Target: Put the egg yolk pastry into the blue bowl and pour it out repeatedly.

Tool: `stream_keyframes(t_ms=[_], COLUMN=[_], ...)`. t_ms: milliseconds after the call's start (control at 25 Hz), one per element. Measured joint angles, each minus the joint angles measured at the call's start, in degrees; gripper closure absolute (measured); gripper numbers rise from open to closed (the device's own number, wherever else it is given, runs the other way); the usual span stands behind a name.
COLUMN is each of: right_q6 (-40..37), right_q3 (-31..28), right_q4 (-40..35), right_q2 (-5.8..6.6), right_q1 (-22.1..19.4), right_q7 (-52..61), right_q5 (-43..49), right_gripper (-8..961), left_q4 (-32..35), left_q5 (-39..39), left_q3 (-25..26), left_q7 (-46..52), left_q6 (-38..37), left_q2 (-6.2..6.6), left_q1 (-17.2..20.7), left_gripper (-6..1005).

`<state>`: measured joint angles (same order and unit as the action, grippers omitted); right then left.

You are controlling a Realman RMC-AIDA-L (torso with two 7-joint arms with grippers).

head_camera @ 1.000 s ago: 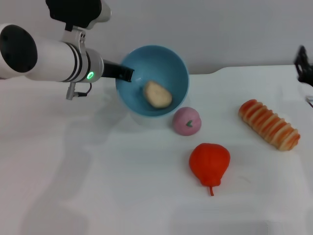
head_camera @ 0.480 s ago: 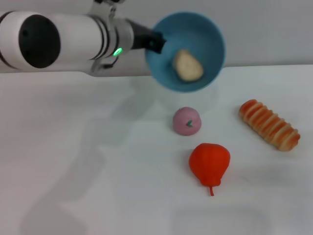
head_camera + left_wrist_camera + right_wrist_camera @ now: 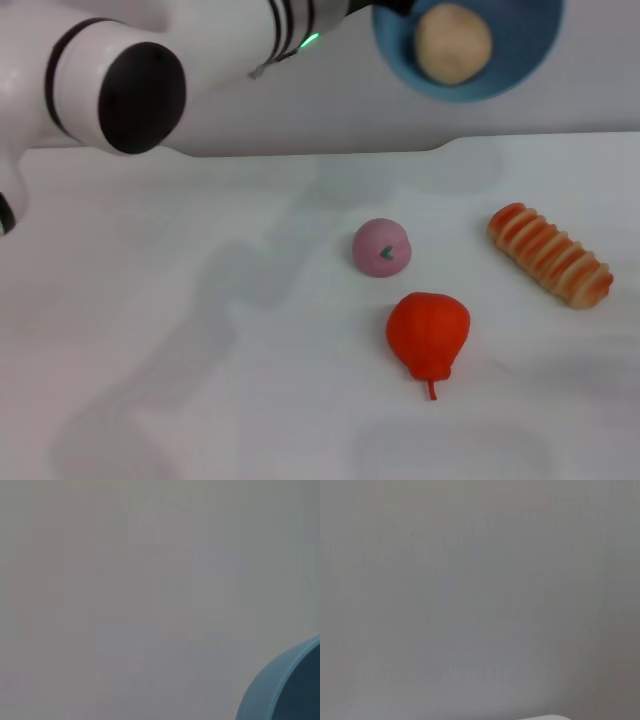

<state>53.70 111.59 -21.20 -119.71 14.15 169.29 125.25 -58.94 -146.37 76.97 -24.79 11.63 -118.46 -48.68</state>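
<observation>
The blue bowl (image 3: 522, 52) hangs high in the air at the top of the head view, over the table's far edge, tilted with its opening towards me. The egg yolk pastry (image 3: 452, 42), a pale beige lump, rests inside it. My left gripper (image 3: 385, 6) is at the bowl's left rim, mostly cut off by the top edge, and holds the bowl up. A piece of the bowl's rim also shows in the left wrist view (image 3: 285, 690). My right gripper is out of view.
On the white table (image 3: 200, 300) lie a pink ball with a green mark (image 3: 381, 247), a red pear (image 3: 428, 332) in front of it, and an orange-striped bread roll (image 3: 550, 254) at the right. My left arm (image 3: 130, 80) spans the upper left.
My left arm has lifted the bowl up and to the right, from just above the table to high over the far edge. The pastry stayed inside. The right gripper has left the view.
</observation>
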Motion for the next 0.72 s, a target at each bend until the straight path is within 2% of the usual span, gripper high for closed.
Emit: stream_keyframes(t_ms=[120, 320, 480, 720], right_q6=[-0.02, -0.69, -0.80, -0.85], right_q3=[0.02, 0.20, 0.70, 0.80], right_q4=[0.02, 0.21, 0.23, 0.29], right_q2=[0.00, 0.12, 0.24, 0.24], right_q1=[0.23, 0.82, 1.14, 1.19], right_q7=[-0.01, -0.01, -0.01, -0.02], right_q5=[-0.01, -0.01, -0.01, -0.02], right_gripper=[435, 435, 435, 435], left_q4=[0.73, 1.71, 5.90, 9.31], left_q5=[-0.03, 0.13, 0.26, 1.07], left_q3=[-2.19, -8.78, -13.51, -16.38], left_q7=[0.00, 0.02, 0.10, 0.38], left_q6=[-2.82, -12.30, -19.69, -25.22], left_q2=[-0.07, -0.36, -0.56, -0.63], left_q1=[-1.05, -1.78, -4.52, -6.37], left_gripper=[1001, 1000, 1000, 1001])
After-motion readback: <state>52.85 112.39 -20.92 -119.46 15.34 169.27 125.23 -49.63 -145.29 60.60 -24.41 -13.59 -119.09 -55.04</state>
